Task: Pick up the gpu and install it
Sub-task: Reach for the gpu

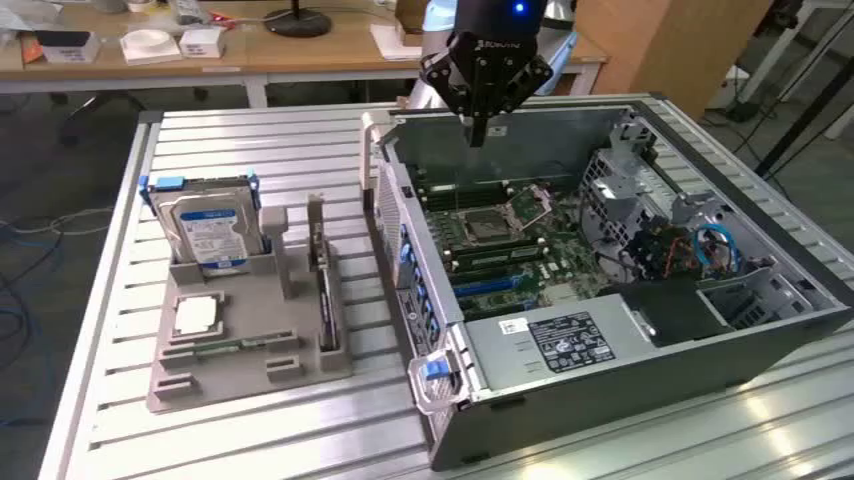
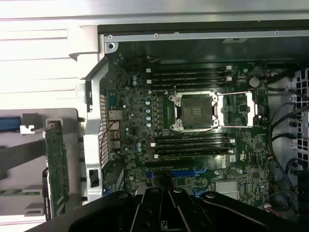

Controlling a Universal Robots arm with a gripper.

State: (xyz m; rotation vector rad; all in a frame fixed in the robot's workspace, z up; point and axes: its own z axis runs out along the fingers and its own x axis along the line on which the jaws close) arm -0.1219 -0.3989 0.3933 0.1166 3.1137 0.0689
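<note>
The gpu [image 1: 322, 278] stands on edge in a slot of the grey holder [image 1: 247, 345] on the table, at the exterior view's left of the case. In the wrist view the gpu [image 2: 55, 166] shows its green board edge-on. My gripper [image 1: 477, 133] hangs shut above the back of the open computer case [image 1: 561, 120], holding nothing and well apart from the card. From the wrist, the fingertips [image 2: 166, 192] meet over the motherboard [image 2: 193, 145], close to the blue expansion slots [image 2: 186, 171].
A silver hard drive [image 1: 207, 228] with a blue-white label stands in the same holder. The motherboard's empty CPU socket [image 1: 490, 225] and memory slots lie inside the case, with cables and drive cage [image 1: 694, 250] at the exterior view's right. A wooden desk [image 1: 267, 50] stands behind.
</note>
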